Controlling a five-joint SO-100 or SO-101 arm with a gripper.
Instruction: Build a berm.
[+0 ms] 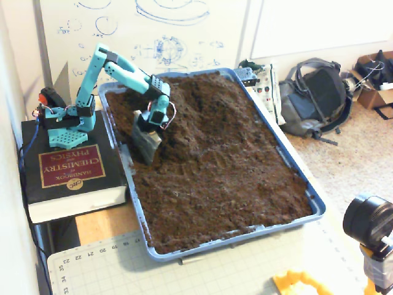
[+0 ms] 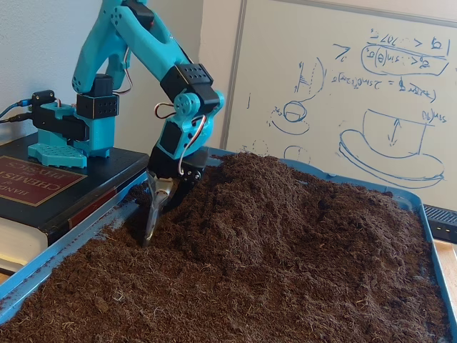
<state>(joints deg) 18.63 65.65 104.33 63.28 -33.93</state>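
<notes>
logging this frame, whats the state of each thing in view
berm: raised hump of loose soil at the tray's far end
gripper: tip dug into soil beside the berm; open or shut unclear
tray: filled with soil
book: closed, under the arm's base

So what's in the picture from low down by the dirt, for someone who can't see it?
A blue robot arm pokes its gripper into dark soil beside a heaped berm in a blue tray. Its base stands on a thick book, with a whiteboard behind.

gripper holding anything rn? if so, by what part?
No separate object is held. The gripper carries a flat scoop-like blade, its tip dug into the soil at the foot of the berm.
</notes>
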